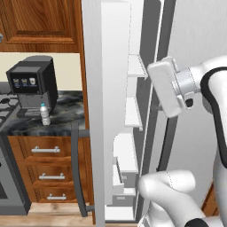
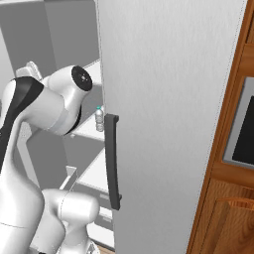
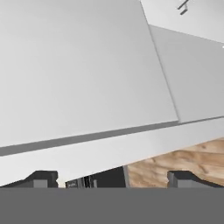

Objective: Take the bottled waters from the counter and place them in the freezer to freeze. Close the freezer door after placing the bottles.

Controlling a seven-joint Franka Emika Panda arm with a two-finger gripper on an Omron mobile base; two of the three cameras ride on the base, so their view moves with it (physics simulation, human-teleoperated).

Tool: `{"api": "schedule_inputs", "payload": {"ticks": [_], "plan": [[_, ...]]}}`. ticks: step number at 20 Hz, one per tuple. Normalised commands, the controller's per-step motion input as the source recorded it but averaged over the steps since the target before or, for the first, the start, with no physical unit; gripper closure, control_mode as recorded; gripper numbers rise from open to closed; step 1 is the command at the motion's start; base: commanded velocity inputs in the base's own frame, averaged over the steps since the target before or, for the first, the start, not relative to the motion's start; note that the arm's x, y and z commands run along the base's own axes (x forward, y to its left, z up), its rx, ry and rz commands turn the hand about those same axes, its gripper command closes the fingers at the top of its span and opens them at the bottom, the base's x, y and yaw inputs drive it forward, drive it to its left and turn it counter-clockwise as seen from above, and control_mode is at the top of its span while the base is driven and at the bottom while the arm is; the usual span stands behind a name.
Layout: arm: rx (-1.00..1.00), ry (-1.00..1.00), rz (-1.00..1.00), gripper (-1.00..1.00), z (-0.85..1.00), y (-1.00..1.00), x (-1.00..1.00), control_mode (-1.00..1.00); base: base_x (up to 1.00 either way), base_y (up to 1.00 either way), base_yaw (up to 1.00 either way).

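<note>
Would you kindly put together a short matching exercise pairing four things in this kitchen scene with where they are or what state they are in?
Things:
1. bottle beside the coffee machine
2. bottle in the freezer
3. freezer door
4. gripper

Places or states:
A. standing on a white inner shelf
B. swung open
C. standing on the dark counter
D. open, holding nothing

Pairs: 1-C, 2-A, 3-B, 4-D
</note>
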Motion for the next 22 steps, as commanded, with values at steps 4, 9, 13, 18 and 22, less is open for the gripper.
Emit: {"api": "schedule_inputs", "payload": {"ticks": [4, 9, 13, 18, 22], "plan": [[0.0, -0.16, -0.11, -1.0, 0.0, 0.0, 0.16, -1.0, 0.0, 0.0, 0.0], [0.04, -0.08, -0.06, -1.0, 0.0, 0.17, 0.29, -1.0, 0.0, 0.0, 0.0], [0.02, -0.01, 0.0, -1.0, 0.0, 0.18, 0.37, -1.0, 0.0, 0.0, 0.0], [0.01, 0.02, 0.0, -1.0, 0.0, 0.29, 0.24, -1.0, 0.0, 0.0, 0.0], [0.0, 0.01, 0.02, -1.0, 0.0, 0.44, 0.16, -1.0, 0.0, 0.0, 0.0]]}}
